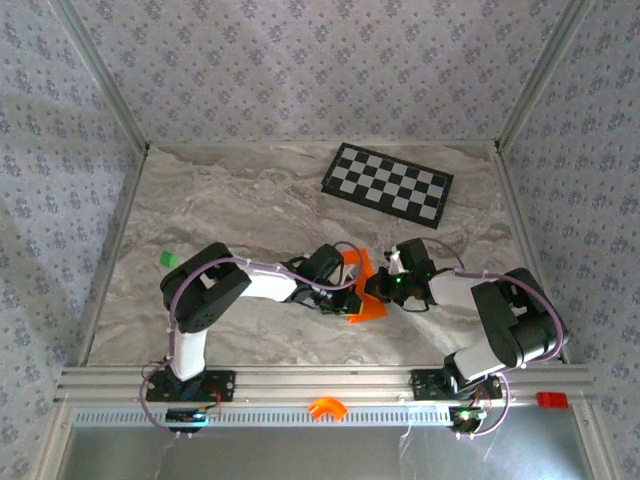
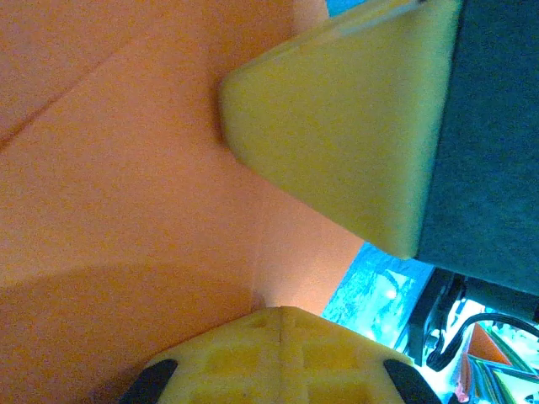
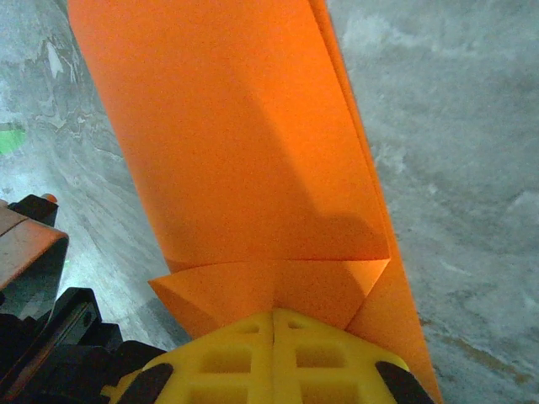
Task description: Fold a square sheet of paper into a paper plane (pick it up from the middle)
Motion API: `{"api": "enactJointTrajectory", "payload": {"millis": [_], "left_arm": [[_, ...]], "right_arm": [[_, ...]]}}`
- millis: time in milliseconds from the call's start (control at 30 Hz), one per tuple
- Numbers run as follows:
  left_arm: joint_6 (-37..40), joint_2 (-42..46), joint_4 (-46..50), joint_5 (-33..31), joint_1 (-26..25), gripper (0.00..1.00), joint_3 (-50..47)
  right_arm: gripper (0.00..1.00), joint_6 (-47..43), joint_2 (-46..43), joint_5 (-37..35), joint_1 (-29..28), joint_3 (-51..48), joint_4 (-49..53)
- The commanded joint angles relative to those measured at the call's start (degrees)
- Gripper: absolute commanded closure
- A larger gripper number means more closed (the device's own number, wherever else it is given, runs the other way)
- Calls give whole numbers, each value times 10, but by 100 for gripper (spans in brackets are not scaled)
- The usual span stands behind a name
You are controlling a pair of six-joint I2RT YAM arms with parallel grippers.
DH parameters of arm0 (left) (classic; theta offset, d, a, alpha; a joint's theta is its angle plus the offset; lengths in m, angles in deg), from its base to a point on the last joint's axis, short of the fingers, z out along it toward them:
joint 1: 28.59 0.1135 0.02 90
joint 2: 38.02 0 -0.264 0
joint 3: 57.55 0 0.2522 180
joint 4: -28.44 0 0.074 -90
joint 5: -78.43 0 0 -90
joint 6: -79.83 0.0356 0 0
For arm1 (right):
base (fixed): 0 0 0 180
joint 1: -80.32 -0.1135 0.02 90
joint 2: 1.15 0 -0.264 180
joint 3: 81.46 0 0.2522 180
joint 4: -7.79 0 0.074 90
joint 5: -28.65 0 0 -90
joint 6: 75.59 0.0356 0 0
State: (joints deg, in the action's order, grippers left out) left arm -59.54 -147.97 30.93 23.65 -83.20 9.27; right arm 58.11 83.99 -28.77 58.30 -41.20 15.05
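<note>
The square sheet of paper (image 1: 364,291) is bright orange and creased, held between the two arms at the table's middle. In the right wrist view the paper (image 3: 244,143) runs away as a long folded panel, with two triangular flaps meeting at my right gripper (image 3: 274,311), which is shut on its near end. My left gripper (image 2: 282,310) is shut on another edge of the paper (image 2: 126,194). The right gripper's yellow finger (image 2: 337,126) shows close by, against the sheet. In the top view the left gripper (image 1: 345,287) and right gripper (image 1: 383,286) face each other. I cannot tell if it forms a paper plane.
A black-and-white checkerboard (image 1: 388,181) lies at the back right. A tiny green piece (image 1: 167,259) sits at the left of the marble table (image 1: 250,200). An orange arch-shaped part (image 1: 326,407) rests on the front rail, and a red item (image 1: 551,400) sits at its right end.
</note>
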Motion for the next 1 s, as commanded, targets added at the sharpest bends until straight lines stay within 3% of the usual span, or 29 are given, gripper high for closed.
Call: {"api": "enactJointTrajectory", "payload": {"millis": [0,400,967], "left_arm": [[4,-3,16,17,-5,96,-17],[42,24,70,19,-23,94,-25],[45,55,60,33,-30,93,-60]], "right_arm": [[100,-15,19,-60,7,-30,84],[100,-17,16,-60,14,-30,88],[100,-18,13,-60,14,-30,91]]}}
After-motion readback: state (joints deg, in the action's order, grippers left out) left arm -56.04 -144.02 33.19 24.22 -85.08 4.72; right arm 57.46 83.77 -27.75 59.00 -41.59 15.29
